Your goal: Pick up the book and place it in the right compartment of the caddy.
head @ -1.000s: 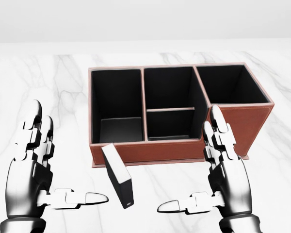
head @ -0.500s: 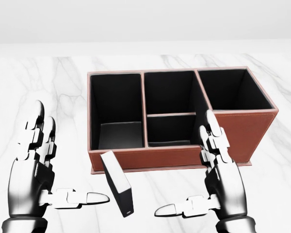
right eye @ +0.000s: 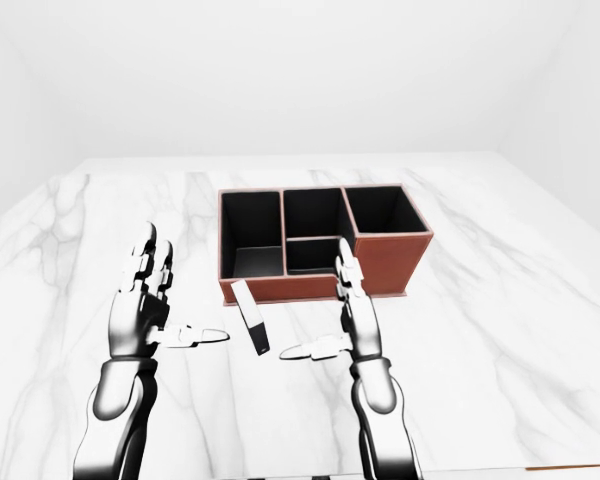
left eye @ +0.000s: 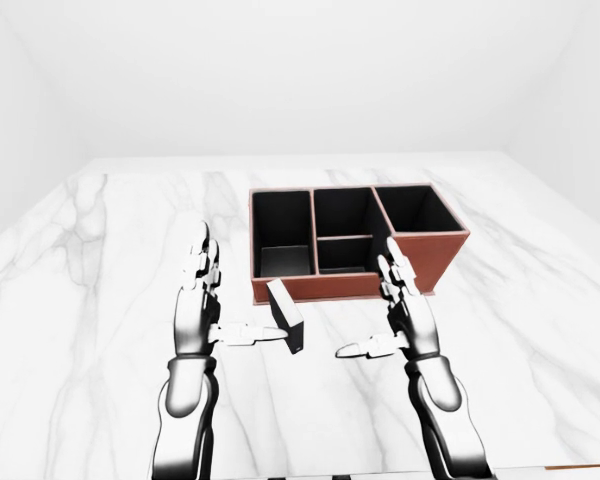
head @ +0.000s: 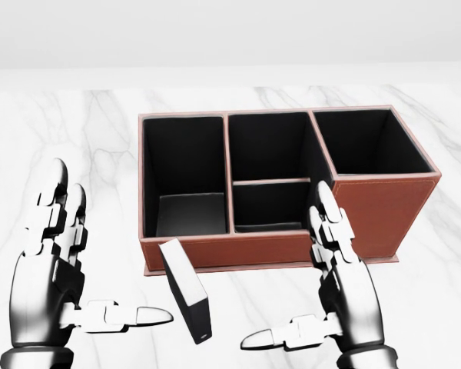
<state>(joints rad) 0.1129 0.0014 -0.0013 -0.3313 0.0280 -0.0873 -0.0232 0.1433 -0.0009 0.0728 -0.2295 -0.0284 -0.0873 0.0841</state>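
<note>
The book (head: pixel 186 290), thin, dark-covered with white page edges, stands on edge on the marble table just below the caddy's near wall. The brown leather caddy (head: pixel 276 247) has black-lined compartments: a left one, a middle one split in two, and a right one (head: pixel 373 142). My left hand (head: pixel 81 265) is open to the left of the book, thumb pointing toward it without touching. On the book's right my right hand (head: pixel 303 280) is open, fingers upright before the caddy wall, thumb aimed at the book. Nothing is held.
The white marble table (left eye: pixel 100 250) spreads wide on all sides of the caddy. Its near edge (left eye: pixel 580 467) shows at the bottom right of the left-eye view. Plain white walls lie beyond.
The view shifted slightly early on, bringing the caddy lower. My right hand has drifted a little left toward the book. The book and left hand stay put.
</note>
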